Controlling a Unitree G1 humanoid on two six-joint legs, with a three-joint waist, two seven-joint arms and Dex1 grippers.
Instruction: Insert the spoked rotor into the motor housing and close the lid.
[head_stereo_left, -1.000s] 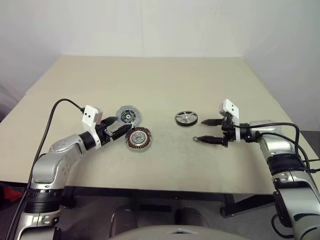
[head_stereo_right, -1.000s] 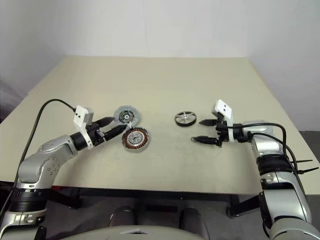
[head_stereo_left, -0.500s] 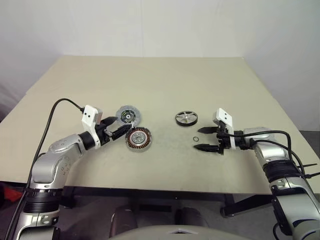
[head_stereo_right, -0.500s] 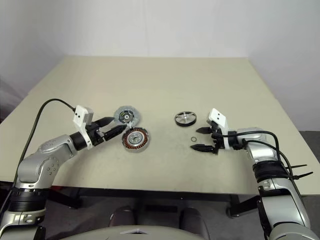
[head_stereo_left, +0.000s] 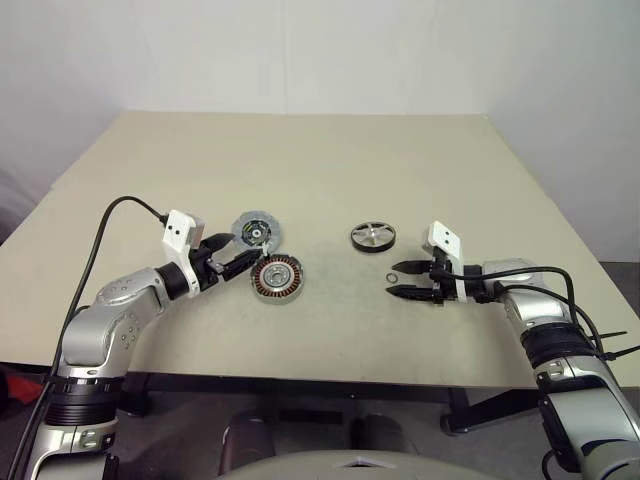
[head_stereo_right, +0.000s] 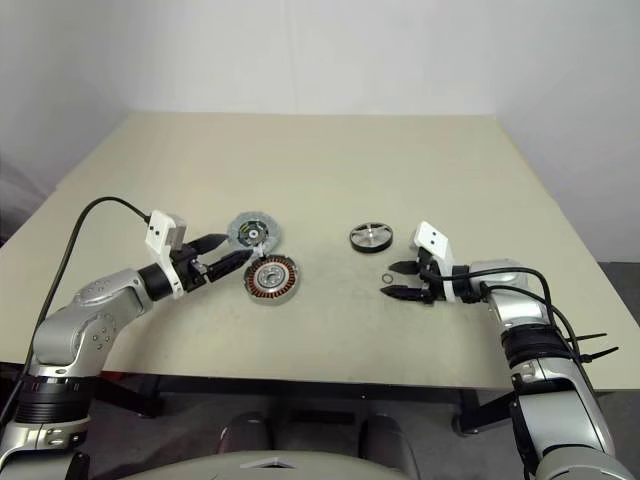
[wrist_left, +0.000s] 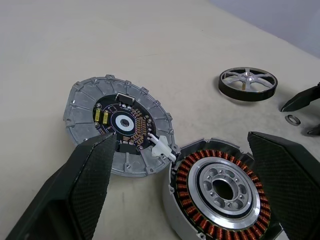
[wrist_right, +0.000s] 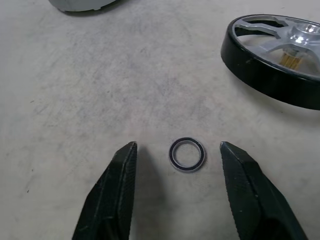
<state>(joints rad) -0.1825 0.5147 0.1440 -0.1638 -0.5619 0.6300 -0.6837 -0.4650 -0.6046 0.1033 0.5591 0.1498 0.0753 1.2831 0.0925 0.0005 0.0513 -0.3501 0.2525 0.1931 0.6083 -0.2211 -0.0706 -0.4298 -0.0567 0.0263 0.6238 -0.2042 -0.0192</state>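
The motor housing (head_stereo_left: 277, 277) lies on the table (head_stereo_left: 320, 160) on the robot's left, face up, its ring of copper windings open around the silver centre and nothing set inside it. The left gripper (head_stereo_left: 243, 260) sits low just beside the housing on its left side, arm reaching in from the near left edge; its 2 fingers (wrist_left: 85, 185) are spread wide and hold nothing, framing the housing and the lid (head_stereo_left: 257, 230). The lid lies flat just behind the housing, touching or nearly touching its rim, circuit side up.

Right of the housing and well apart from it, the right gripper (head_stereo_right: 398, 281) points inward close to the tabletop, its fingers (wrist_right: 115, 192) partly apart to either side of a tiny metal ring (wrist_right: 187, 154) without touching it. The spoked rotor (head_stereo_left: 373, 237) lies flat just behind that ring, to the housing's right and slightly farther back.

Beyond the lid and rotor, bare tabletop runs to the far edge against the white wall (head_stereo_left: 320, 50)
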